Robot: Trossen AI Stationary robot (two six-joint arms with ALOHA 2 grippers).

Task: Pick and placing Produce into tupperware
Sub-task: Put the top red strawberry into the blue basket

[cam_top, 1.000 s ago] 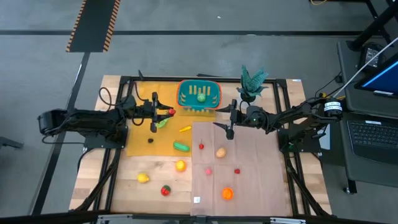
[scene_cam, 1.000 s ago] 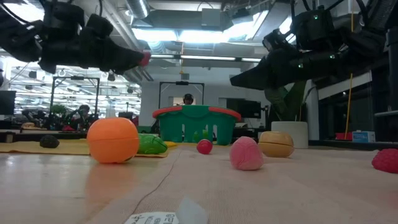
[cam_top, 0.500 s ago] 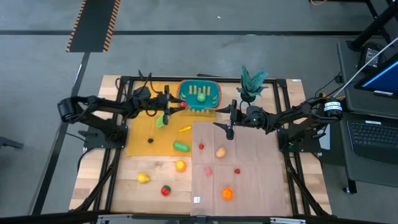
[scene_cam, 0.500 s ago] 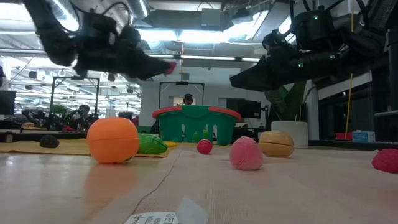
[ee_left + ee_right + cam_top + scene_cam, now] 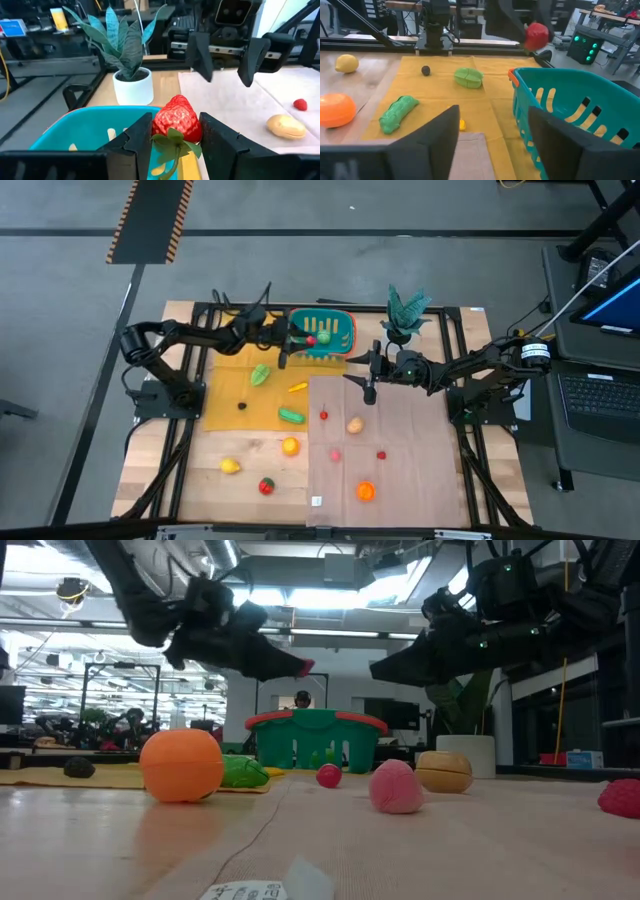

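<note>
The left gripper [image 5: 172, 145] is clenched on a red strawberry [image 5: 176, 121], which sits between its two fingers with the green leaf hanging down. Directly under and just ahead of the fingers lies the open teal tupperware [image 5: 80, 135]. In the high view the berry [image 5: 311, 339] is now over the tupperware [image 5: 321, 333]; one second ago this gripper was well to the side of it, over the yellow mat, and half a second ago it had only reached the near rim. I judge that the carrying is nearly finished and only the release is left. A green piece [image 5: 324, 335] already lies inside, close beside the berry.

The right gripper [image 5: 367, 387] waits on the other side of the tupperware, above the brown mat [image 5: 400, 470], with its fingers apart and nothing between them. The fingers look a little less wide than before.

Further from both grippers the rest of the produce is waiting: a green cucumber [image 5: 291, 416], a tan potato [image 5: 354, 424], an orange [image 5: 365, 491], a lemon [image 5: 230, 466] and several small red pieces.

A small white label [image 5: 245, 891] lies at the front edge of the table, but its writing is too small to read. I see no brand anywhere.
</note>
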